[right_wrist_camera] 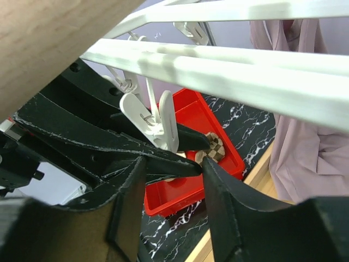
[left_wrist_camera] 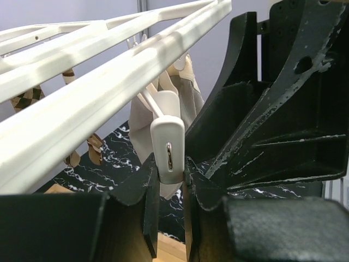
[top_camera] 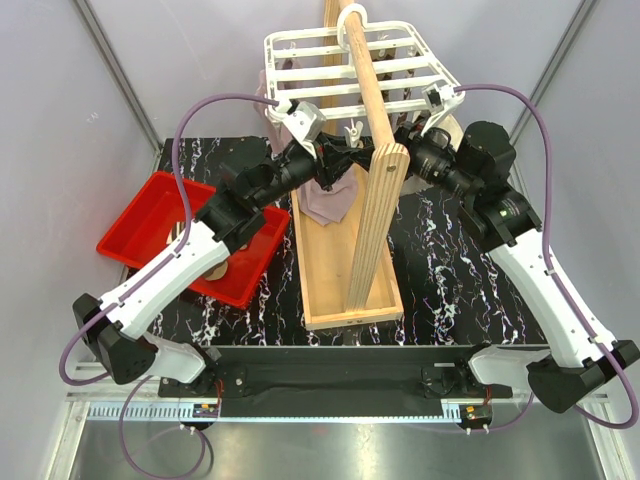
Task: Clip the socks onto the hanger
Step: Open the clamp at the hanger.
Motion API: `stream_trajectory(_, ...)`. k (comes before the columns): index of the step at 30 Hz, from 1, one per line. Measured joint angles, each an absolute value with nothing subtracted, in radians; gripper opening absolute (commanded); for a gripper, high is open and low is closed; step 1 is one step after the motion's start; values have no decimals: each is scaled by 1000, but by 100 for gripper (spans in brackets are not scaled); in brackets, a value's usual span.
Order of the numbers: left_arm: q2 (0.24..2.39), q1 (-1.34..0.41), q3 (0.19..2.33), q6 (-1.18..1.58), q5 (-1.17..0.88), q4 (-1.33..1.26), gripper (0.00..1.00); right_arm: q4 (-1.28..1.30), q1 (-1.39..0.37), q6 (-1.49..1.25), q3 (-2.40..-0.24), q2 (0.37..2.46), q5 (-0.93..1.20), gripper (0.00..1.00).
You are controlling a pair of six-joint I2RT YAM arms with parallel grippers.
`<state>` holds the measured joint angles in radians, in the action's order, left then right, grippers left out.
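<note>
The white hanger (top_camera: 350,62) hangs from the wooden pole. My left gripper (top_camera: 343,158) reaches under it and, in the left wrist view, my left gripper (left_wrist_camera: 170,176) is shut on a white clip peg (left_wrist_camera: 168,144), squeezing its lower end. My right gripper (top_camera: 405,140) faces it from the right. In the right wrist view my right gripper (right_wrist_camera: 174,164) is open, its fingers spread either side of the left fingers and the peg (right_wrist_camera: 158,123). A mauve sock (top_camera: 330,200) and a beige sock (left_wrist_camera: 188,98) hang from the hanger. A checkered sock (right_wrist_camera: 215,148) lies in the red bin.
The tall wooden pole stand (top_camera: 375,200) with its tray base (top_camera: 325,290) stands between the arms. The red bin (top_camera: 150,220) sits on the left of the black marbled mat (top_camera: 440,270). More brown patterned socks (left_wrist_camera: 24,101) hang on the hanger's far side.
</note>
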<state>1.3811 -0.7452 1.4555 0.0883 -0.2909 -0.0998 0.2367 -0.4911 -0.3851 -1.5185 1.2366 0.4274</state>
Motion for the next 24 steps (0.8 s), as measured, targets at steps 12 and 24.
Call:
stream_trajectory(12, 1391, -748, 1493, 107, -253, -53, 0, 175, -496, -380, -1493, 1230, 402, 50)
stream_trajectory(24, 1391, -752, 1493, 106, -246, -37, 0, 22, -497, -415, -1478, 1170, 403, 59)
